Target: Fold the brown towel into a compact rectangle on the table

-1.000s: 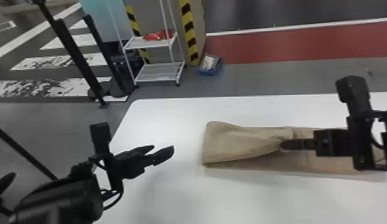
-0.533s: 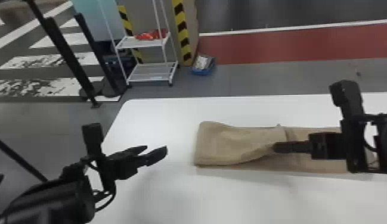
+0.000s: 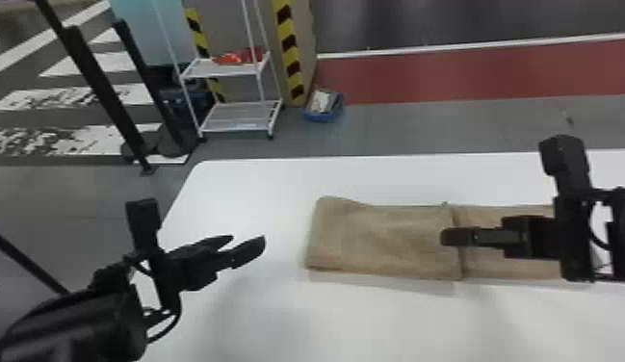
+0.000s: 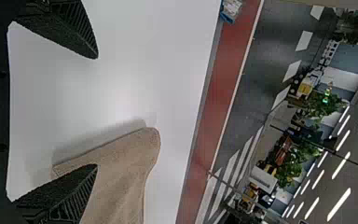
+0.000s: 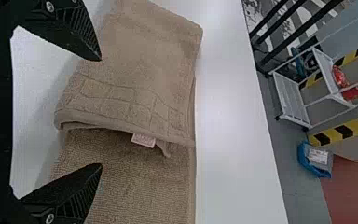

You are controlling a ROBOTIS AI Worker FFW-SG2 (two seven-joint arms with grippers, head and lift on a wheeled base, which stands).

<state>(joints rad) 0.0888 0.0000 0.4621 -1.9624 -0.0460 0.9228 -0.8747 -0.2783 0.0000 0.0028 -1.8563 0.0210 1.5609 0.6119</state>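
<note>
My left gripper (image 3: 248,244) stands open over the table's left part, apart from the brown towel (image 3: 383,240). The towel lies as a long strip, its left part folded over toward the middle. Above the fold's end is my right gripper (image 3: 446,237), holding nothing. In the right wrist view the right gripper (image 5: 100,112) has its fingers spread, with the towel (image 5: 135,56) beyond, its banded hem and a small white tag at the flap's edge. The left wrist view shows the left gripper (image 4: 97,112) with wide-apart fingers and the towel's folded end (image 4: 126,158) beyond them.
The white table (image 3: 373,327) extends in front of and behind the towel. On the floor past its far edge stand a white shelf rack (image 3: 239,115) and a blue bin (image 3: 324,107). Black posts (image 3: 97,91) rise at the far left.
The right gripper has let go of the towel's flap, which now lies flatter over the strip. The towel and both arms appear shifted slightly left in the head view.
</note>
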